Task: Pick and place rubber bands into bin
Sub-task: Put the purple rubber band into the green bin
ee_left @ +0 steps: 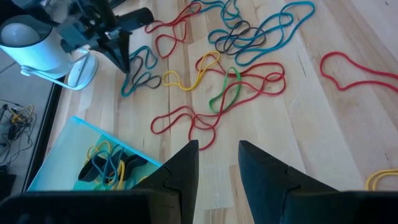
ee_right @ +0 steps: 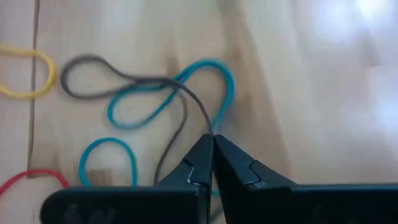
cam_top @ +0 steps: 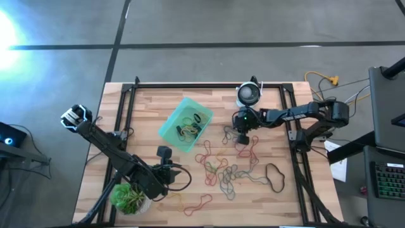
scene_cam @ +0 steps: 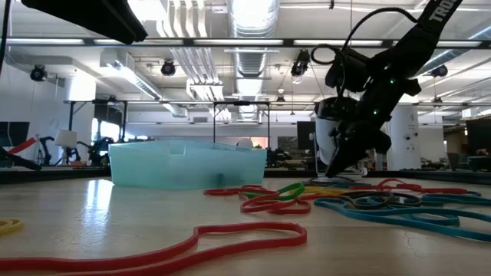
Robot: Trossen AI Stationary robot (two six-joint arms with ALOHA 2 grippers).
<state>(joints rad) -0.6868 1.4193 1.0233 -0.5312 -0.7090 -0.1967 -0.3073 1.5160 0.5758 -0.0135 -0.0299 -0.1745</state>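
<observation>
Where pinched, thin grey band [ee_right: 186,99] (floppy)

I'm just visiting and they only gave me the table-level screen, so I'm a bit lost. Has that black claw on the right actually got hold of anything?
Observer: Yes. The right gripper is shut on a grey rubber band that is tangled with a teal band.
Operator: Is anything in that teal tray yet?
Observer: Yes, the bin already holds several bands, yellow and dark ones.
Operator: Is there a second arm?
Observer: The left gripper hangs open over bare wood, near the bin's corner and short of a red band.
</observation>
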